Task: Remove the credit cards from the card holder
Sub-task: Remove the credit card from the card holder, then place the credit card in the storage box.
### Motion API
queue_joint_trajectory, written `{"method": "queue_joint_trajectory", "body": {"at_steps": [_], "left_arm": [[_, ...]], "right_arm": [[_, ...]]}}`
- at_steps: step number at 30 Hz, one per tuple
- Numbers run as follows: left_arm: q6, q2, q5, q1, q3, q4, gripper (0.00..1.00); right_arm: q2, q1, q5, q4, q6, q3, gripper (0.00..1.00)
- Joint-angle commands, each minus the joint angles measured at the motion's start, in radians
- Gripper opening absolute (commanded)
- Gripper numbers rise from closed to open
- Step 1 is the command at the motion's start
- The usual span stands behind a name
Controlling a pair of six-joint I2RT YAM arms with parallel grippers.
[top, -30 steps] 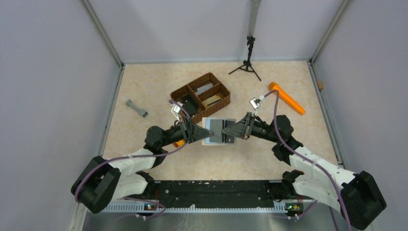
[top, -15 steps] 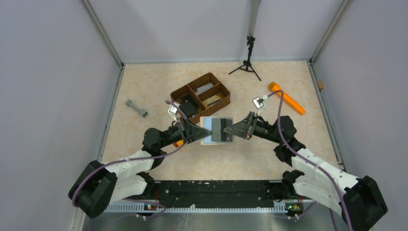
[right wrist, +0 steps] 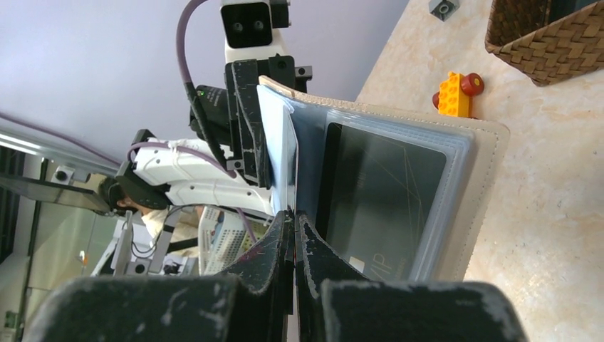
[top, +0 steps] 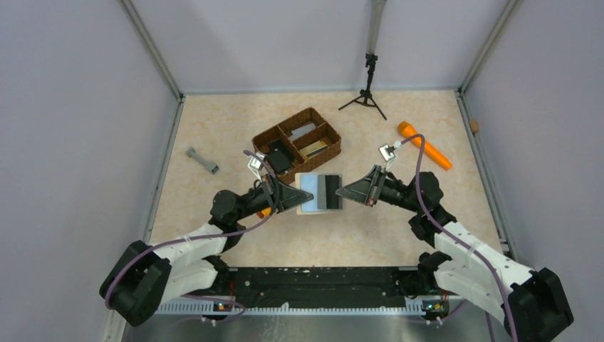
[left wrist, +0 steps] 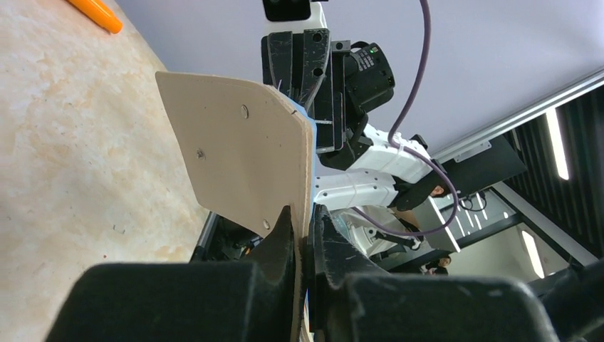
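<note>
The card holder (top: 306,187) is held open high above the table's middle, its pale blue inside facing up. My left gripper (top: 294,197) is shut on its left flap; the left wrist view shows the cream-beige outside (left wrist: 242,157) pinched between my fingers (left wrist: 303,221). A dark credit card (right wrist: 384,192) sits in a clear sleeve of the holder (right wrist: 491,164). My right gripper (right wrist: 294,217) is shut on a thin dark edge at the holder's right side (top: 340,193); it looks like a card seen edge-on.
A brown wicker tray (top: 281,122) with dark items stands behind the holder. An orange marker (top: 425,145) lies at the right, a grey dumbbell-shaped piece (top: 202,160) at the left, a small tripod (top: 367,96) at the back. A yellow toy brick (right wrist: 451,94) lies beside my left arm.
My right gripper has drawn a little to the right, still shut. The holder and my left gripper have hardly moved.
</note>
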Motion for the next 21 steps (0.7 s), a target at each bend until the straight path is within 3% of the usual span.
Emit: {"method": "queue_joint_trajectory", "body": {"at_steps": [1, 4, 7, 10, 21], "left_arm": [[0.075, -0.057, -0.034, 0.007, 0.035, -0.059, 0.0], [0.193, -0.134, -0.077, 0.019, 0.096, -0.36, 0.0], [0.337, -0.218, -0.188, 0.027, 0.208, -0.76, 0.0], [0.438, -0.274, -0.282, 0.043, 0.299, -1.045, 0.0], [0.638, -0.328, -0.429, 0.208, 0.585, -1.539, 0.0]], "right_arm": [[-0.01, -0.021, 0.014, -0.058, -0.06, 0.041, 0.0], [-0.003, -0.028, 0.057, -0.224, -0.159, 0.114, 0.0], [0.018, -0.033, 0.121, -0.381, -0.262, 0.202, 0.0], [0.055, -0.043, 0.152, -0.449, -0.32, 0.255, 0.0], [0.408, -0.047, 0.17, -0.515, -0.467, 0.546, 0.0]]}}
